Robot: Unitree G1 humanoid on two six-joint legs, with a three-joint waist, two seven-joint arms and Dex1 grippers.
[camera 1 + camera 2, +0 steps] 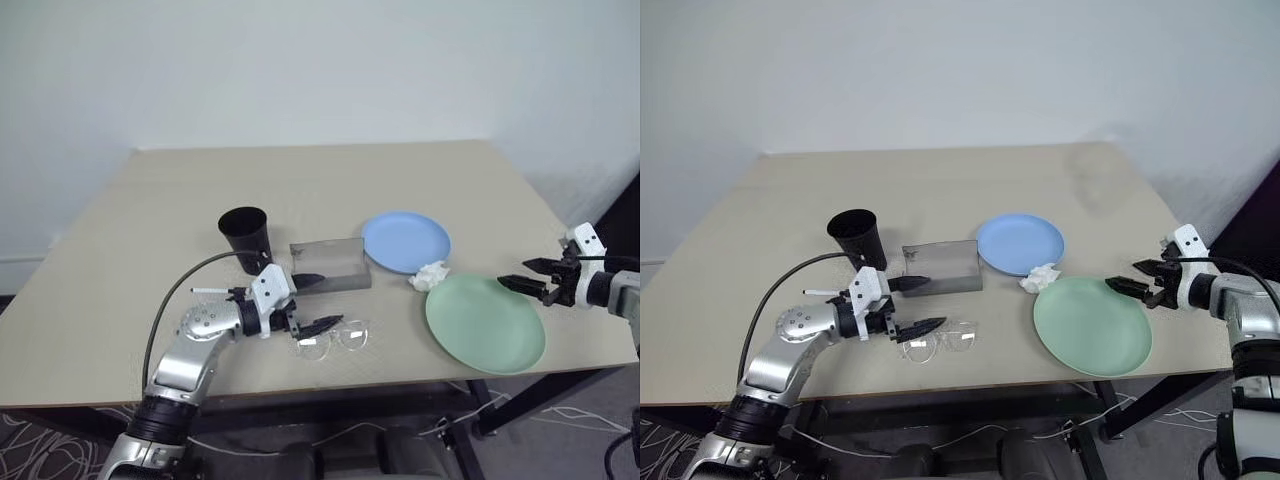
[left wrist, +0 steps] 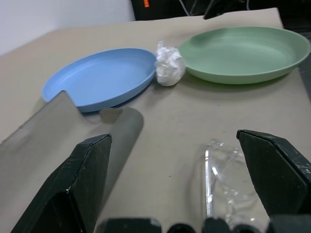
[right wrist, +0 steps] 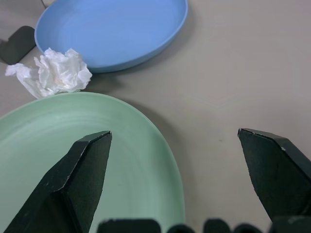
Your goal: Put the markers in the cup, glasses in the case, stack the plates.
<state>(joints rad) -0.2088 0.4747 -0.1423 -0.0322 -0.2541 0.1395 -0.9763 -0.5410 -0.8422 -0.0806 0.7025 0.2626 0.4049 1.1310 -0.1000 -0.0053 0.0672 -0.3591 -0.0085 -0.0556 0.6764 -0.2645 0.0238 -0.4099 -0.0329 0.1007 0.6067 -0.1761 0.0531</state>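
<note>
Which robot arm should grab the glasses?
Left. Its open left gripper hovers right beside the glasses, near the case. The right gripper is far off, at the green plate.

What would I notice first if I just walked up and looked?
Two bright plates: the blue plate mid-table and the green plate near the front right edge, a crumpled tissue between them. Then the open left end effector, right by the glasses in front of the grey case.

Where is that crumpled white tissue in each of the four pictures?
Left eye: tissue between both plates.
Right eye: same spot.
Left wrist: in the gap between the plates.
Right wrist: touching the green plate's rim.
Shared landmark: blue plate.
</note>
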